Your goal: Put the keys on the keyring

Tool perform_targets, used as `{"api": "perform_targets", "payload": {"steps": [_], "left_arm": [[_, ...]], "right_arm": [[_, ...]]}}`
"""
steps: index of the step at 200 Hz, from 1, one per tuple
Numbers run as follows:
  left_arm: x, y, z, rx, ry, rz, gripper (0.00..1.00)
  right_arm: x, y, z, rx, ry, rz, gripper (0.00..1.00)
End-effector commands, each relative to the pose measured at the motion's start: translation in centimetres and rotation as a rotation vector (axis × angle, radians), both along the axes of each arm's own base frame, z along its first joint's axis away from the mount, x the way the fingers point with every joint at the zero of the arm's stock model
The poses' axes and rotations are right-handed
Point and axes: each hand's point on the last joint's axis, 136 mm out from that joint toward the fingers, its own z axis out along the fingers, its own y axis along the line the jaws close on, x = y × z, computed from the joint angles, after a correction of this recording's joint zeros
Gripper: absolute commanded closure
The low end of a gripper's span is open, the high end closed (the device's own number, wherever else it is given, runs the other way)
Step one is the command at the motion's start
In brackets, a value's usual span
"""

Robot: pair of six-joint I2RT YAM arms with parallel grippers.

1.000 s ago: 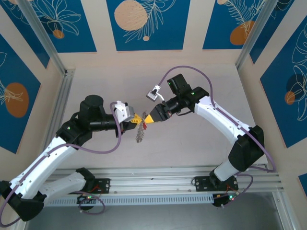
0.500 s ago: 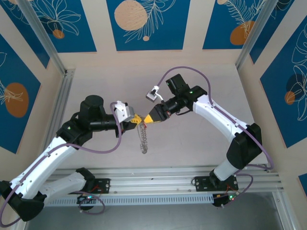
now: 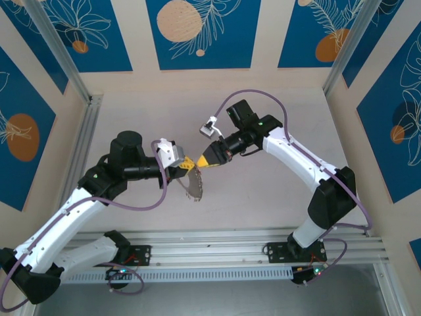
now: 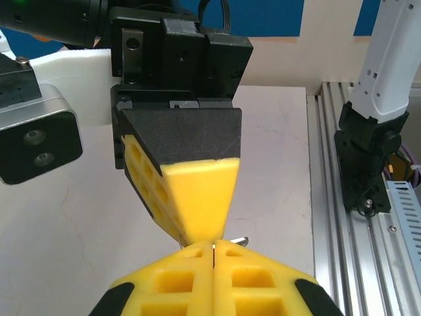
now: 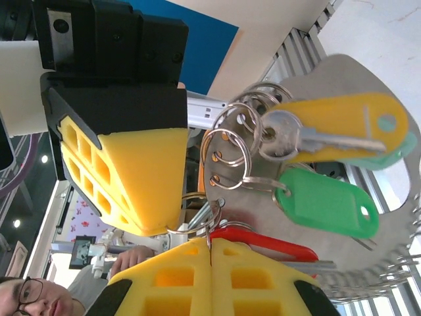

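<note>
My two grippers meet tip to tip above the middle of the table, the left gripper [image 3: 186, 162] coming from the left and the right gripper [image 3: 200, 162] from the right. The keyring [image 3: 193, 185] hangs just below them. In the right wrist view it is a grey metal plate [image 5: 335, 76] carrying several wire rings and yellow and green tags. My right gripper [image 5: 210, 242] is shut on a small wire ring [image 5: 194, 227] of it, and the red-headed key [image 5: 276, 245] lies right behind the tips. The left finger [image 5: 141, 178] touches that ring. My left gripper [image 4: 214, 245] is shut.
An aluminium rail [image 3: 217, 253] runs along the near edge by the arm bases. A metal frame post [image 3: 82, 141] lines the left side, and patterned walls close in the back and sides. The right arm's base [image 4: 368, 158] stands on the rail.
The hanging keyring has swung and turned, from a thin dangling strand to a broader plate shape. The right gripper has shifted slightly left. Both grippers stay shut.
</note>
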Motion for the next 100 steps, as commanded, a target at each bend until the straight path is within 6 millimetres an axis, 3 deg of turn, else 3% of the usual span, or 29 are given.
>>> {"api": "perform_targets", "payload": {"steps": [1,100], "left_arm": [[-0.82,-0.3,2.03,-0.071,-0.039,-0.047,1.0],[-0.95,-0.33,2.16,-0.086,-0.035,-0.049,1.0]], "right_arm": [[1.14,-0.19,-0.51,-0.047,-0.006,-0.05,1.0],[0.63,-0.2,-0.29,-0.007,0.014,-0.023,1.0]]}}
